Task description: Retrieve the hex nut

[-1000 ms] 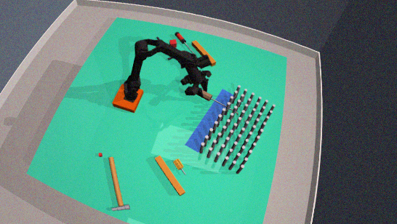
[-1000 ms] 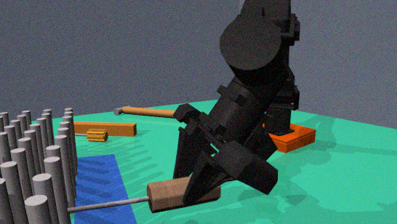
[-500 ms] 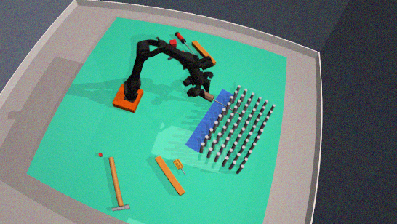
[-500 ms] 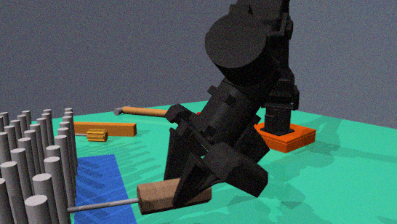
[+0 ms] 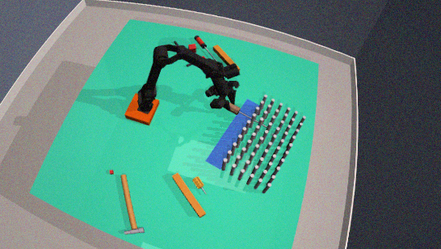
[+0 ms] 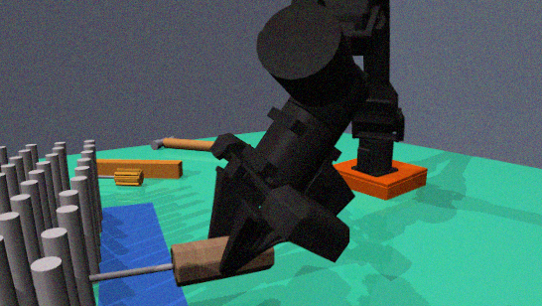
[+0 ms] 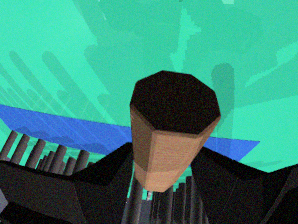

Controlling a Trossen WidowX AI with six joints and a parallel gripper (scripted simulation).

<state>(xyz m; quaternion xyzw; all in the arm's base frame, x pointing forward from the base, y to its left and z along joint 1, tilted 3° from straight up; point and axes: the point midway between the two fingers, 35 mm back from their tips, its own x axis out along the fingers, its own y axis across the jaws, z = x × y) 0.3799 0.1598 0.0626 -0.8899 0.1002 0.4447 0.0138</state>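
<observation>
My gripper [image 5: 233, 107] [image 6: 225, 253] [image 7: 161, 149] is shut on the brown wooden handle [image 6: 199, 258] [image 7: 170, 150] of a tool. Its thin metal shaft [image 5: 249, 117] [image 6: 131, 272] reaches over the taped strip and in among the spacers; its tip is hidden or too small to tell. The blue taped strip [image 5: 229, 141] [image 6: 131, 229] [image 7: 75, 132] lies in front of the standing metal spacers [image 5: 224, 165] [image 6: 47, 285] [image 7: 36, 154], which stand upright in rows. My fingers are outside the field. I cannot make out the hex nut; no nut shows on the visible strip.
A hammer [image 5: 128, 202] [image 6: 189, 144], an orange bar [image 5: 189, 196] [image 6: 164, 169] and a stubby orange-handled screwdriver [image 5: 197, 183] [image 6: 129, 177] lie apart from the field. Beyond the arm are a red-handled screwdriver [image 5: 199, 41], another orange bar [image 5: 224, 56] and a red block [image 5: 192, 48].
</observation>
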